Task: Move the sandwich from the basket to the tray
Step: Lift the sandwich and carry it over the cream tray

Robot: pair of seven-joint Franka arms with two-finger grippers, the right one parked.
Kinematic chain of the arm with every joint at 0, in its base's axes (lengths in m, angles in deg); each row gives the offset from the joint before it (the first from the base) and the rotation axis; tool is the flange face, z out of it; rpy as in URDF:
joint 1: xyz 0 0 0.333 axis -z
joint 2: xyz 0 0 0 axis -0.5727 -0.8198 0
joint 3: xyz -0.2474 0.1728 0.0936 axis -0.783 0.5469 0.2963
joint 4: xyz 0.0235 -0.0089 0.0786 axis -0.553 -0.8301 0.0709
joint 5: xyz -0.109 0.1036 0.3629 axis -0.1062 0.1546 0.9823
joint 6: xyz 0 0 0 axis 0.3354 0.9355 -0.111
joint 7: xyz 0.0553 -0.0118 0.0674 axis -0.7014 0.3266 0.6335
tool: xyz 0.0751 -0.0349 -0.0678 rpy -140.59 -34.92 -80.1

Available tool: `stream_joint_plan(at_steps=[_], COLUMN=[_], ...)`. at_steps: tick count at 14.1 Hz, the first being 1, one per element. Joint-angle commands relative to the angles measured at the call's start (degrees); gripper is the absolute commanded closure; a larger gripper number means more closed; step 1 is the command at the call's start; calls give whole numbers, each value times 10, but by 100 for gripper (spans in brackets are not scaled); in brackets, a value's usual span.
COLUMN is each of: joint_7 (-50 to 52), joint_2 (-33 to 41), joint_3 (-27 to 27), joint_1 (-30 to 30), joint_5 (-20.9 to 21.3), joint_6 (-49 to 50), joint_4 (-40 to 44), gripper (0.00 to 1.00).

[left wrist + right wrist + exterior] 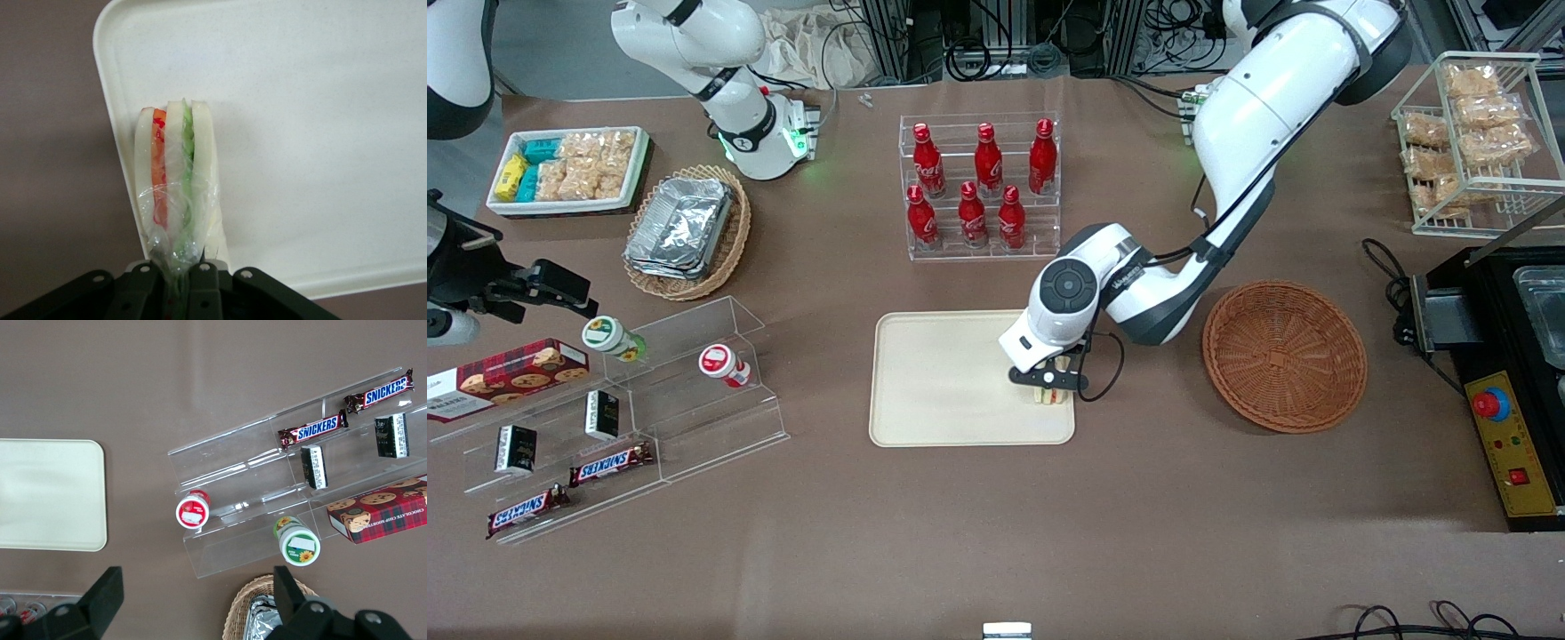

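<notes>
The sandwich [1051, 396] [175, 180] is a clear-wrapped wedge with white bread and orange, red and green layers. My left gripper [1049, 380] [175, 273] is shut on its wrapped end. It hangs just inside the cream tray [943, 382] [320, 133] [47, 493], at the rim nearest the basket and close to the corner nearer the front camera. Whether it touches the tray floor, I cannot tell. The reddish-brown round basket [1285, 356] sits beside the tray, toward the working arm's end, with nothing in it.
A clear rack of red cola bottles [983, 187] stands farther from the front camera than the tray. Toward the parked arm's end are an acrylic shelf of snacks [605, 409], a tan basket of foil containers [689, 231] and a white bin [569, 169]. A black machine [1512, 356] sits beside the round basket.
</notes>
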Motion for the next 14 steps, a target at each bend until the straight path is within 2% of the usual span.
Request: stream_joint_plan(at_steps=[1, 2, 9, 12, 14], joint_7=[0, 0, 0, 6, 7], joint_2=[-18, -19, 10, 97, 151], joint_3=[0, 0, -2, -3, -3], joint_1=[4, 5, 5, 3, -14], joint_5=[16, 16, 15, 12, -5], joint_6=[-17, -18, 3, 70, 109], joint_4=[17, 18, 35, 35, 36], gripper=[16, 0, 0, 0, 0])
